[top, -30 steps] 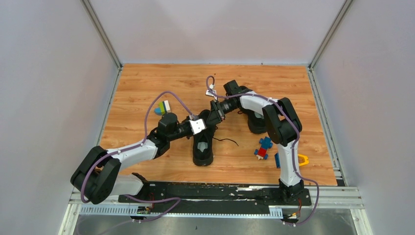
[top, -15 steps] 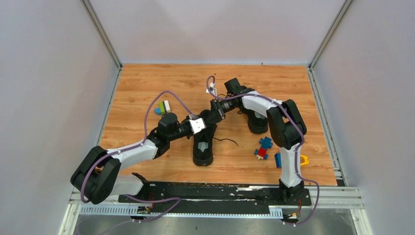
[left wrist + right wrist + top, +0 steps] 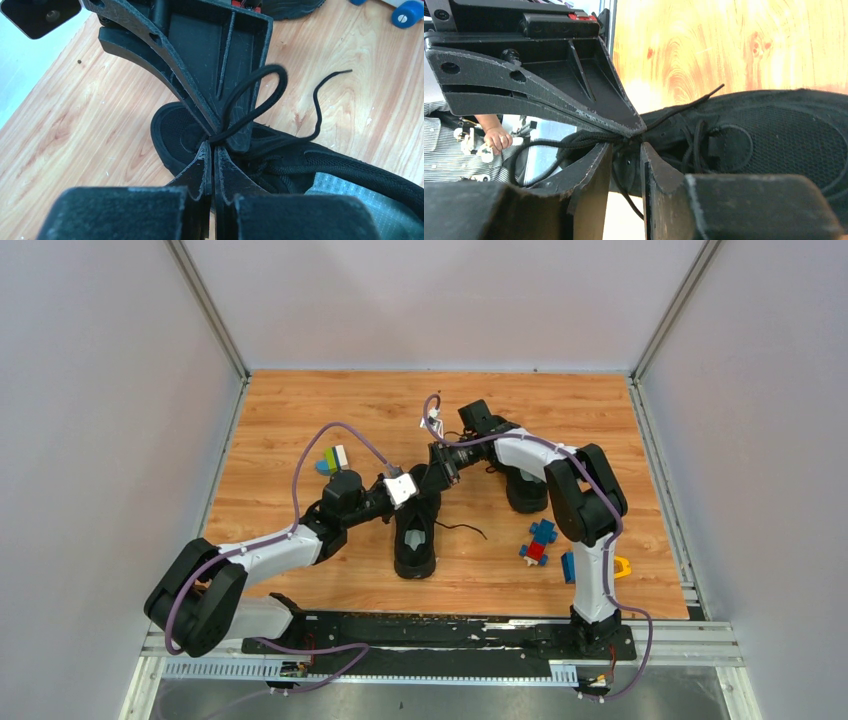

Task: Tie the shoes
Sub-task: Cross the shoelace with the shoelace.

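Top view: on the bench (image 3: 300, 410), the near shoe (image 3: 415, 542) lies under both arms, the second shoe (image 3: 525, 492) to its far right, and the toy blocks (image 3: 540, 540) to its right, unobstructive. Left wrist: the left gripper (image 3: 210, 150) has its jaws closed on the lace (image 3: 272, 67) loop above the near shoe. Right wrist: the right gripper (image 3: 626, 150) has its jaws slightly apart, straddling strands. The lace looks limp and slippery; pinch near the crossing.

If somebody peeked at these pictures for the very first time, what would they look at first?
Probably the left gripper and right gripper meeting tip to tip over a black shoe in the middle of the table. The left gripper is shut on a lace that stands up in a loop, while the right gripper sits open around the laces. Bright toy blocks lie to the right.
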`<state>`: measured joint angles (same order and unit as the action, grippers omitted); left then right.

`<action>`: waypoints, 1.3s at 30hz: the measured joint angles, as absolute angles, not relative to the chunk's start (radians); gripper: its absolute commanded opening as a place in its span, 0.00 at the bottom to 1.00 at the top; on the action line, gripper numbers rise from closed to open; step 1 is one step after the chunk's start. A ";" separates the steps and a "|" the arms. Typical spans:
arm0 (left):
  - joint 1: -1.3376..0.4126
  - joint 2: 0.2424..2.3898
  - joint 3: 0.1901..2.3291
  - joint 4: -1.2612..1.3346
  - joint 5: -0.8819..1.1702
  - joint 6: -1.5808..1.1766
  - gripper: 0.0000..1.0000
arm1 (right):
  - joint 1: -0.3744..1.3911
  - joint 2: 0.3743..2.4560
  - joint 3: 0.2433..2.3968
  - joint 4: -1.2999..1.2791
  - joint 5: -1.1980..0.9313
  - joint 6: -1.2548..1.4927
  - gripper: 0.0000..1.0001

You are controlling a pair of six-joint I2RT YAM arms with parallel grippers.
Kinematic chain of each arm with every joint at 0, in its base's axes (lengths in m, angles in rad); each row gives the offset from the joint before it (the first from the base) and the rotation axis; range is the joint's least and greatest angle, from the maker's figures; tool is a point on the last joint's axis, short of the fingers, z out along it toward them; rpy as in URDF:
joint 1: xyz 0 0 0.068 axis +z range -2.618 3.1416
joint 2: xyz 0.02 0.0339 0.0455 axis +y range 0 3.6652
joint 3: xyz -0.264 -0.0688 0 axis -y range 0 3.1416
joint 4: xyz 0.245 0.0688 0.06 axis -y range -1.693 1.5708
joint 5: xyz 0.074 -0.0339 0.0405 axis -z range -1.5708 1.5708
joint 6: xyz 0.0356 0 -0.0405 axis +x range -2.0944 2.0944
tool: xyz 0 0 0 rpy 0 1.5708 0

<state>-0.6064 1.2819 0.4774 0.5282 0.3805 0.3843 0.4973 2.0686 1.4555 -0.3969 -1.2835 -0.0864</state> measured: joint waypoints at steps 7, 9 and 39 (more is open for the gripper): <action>-0.606 1.282 0.477 0.540 0.374 0.335 0.00 | 0.504 2.069 1.421 -0.318 -1.312 -0.040 0.30; -0.607 1.282 0.477 0.545 0.374 0.325 0.00 | 0.508 2.069 1.408 -0.294 -1.321 -0.022 0.29; -0.607 1.282 0.457 0.601 0.391 0.316 0.00 | 0.457 2.093 1.431 -0.305 -1.289 -0.013 0.35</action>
<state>-0.6071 1.2819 0.4568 0.6014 0.3912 0.3161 0.4568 2.0933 1.4315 -0.3046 -1.2888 -0.0132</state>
